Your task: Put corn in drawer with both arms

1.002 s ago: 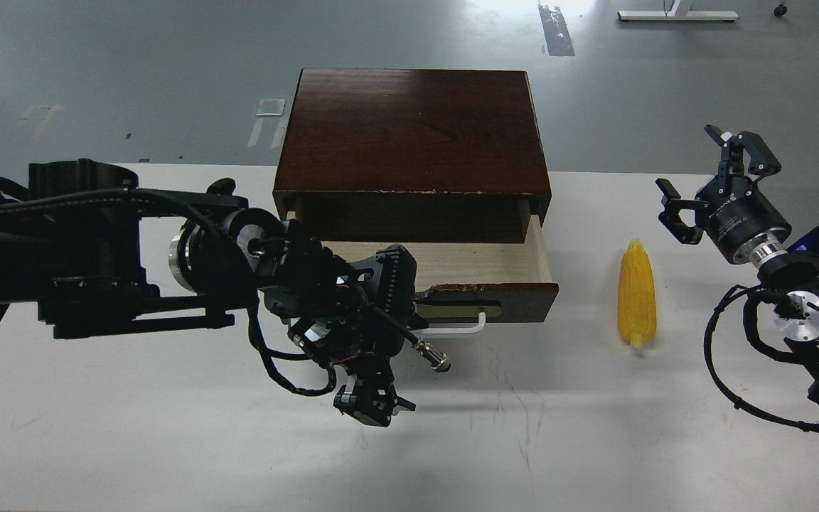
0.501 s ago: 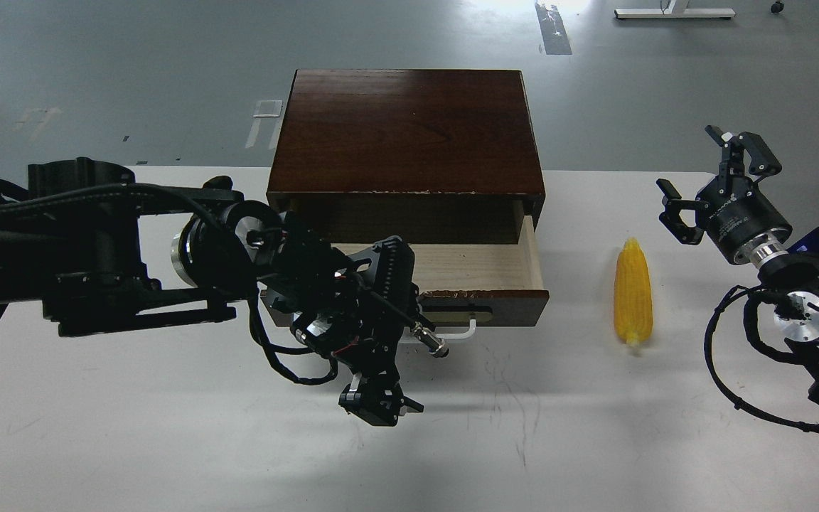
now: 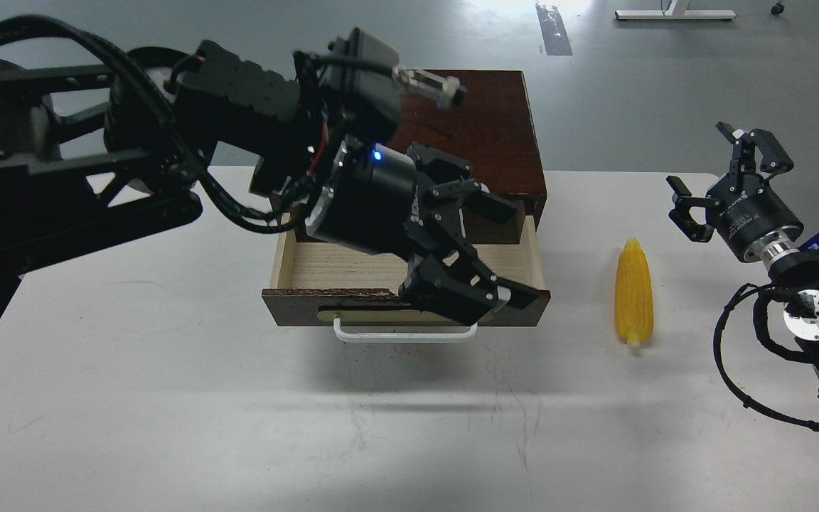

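Note:
The yellow corn lies on the white table, pointed end away from me, right of the drawer. The drawer stands pulled out of the dark cabinet, showing its pale wood inside and white bar handle. My left gripper is open and empty, raised over the drawer's right part, fingers pointing right. My right gripper is open and empty, held above the table to the right of the corn and behind it.
The white table reaches to the front and left. My left arm hides the cabinet's left part and part of the drawer's inside. Grey floor lies behind the table. Looping cables hang from my right arm.
My left arm has swung up from the table in front of the handle to above the drawer, and its gripper now shows open. The handle is now uncovered. The right arm has barely shifted.

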